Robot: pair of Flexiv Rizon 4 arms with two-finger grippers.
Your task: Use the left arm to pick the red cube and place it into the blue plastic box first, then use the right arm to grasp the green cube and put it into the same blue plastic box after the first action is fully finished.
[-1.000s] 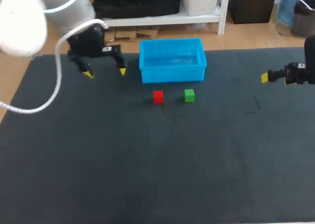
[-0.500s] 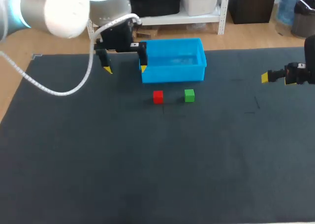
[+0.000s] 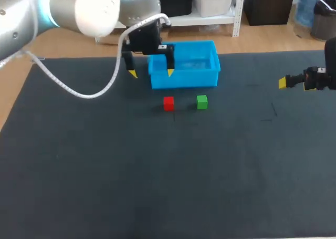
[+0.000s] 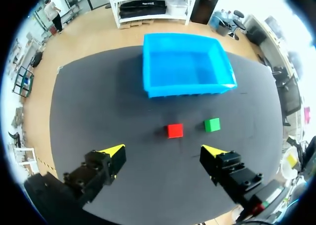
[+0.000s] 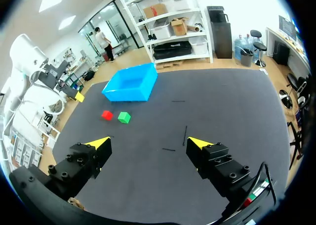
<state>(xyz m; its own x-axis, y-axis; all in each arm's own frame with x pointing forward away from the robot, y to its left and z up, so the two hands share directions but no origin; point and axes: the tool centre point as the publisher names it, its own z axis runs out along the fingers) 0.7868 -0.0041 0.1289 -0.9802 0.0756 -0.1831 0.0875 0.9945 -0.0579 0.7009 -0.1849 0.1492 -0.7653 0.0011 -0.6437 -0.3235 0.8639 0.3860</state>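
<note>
- at the back of the dark table (image 3: 157,186), near its middle: the blue plastic box (image 3: 184,79), open side up, long front wall facing the cubes.
- just in front of that wall, on the tabletop: the red cube (image 3: 168,103) and the green cube (image 3: 202,102), side by side with a small gap between them, red toward the left arm's side, green toward the right arm's; both outside the box and apart from it.
- coming in from the upper left of the head view: the left arm (image 3: 79,8), trailing a white cable (image 3: 89,92) that loops down over the table.
- left gripper (image 3: 151,72): released, fingers spread wide and pointing down, nothing between them; in the head view one yellow tip just beside the box's left end, the other in front of its front wall near that same end.
- in the left wrist view, same gripper (image 4: 163,151) raised above the table; red cube (image 4: 174,130) a little ahead of the gap between the fingers, green cube (image 4: 212,124) beside it, box (image 4: 187,89) farther ahead.
- right gripper (image 3: 283,82): at the table's right edge, well apart from cubes and box, one yellow tip and just an edge of the other showing in the head view.
- in the right wrist view, that gripper (image 5: 148,143) released too, fingers wide apart over bare table, holding nothing; cubes and box far ahead, off toward one side.
</note>
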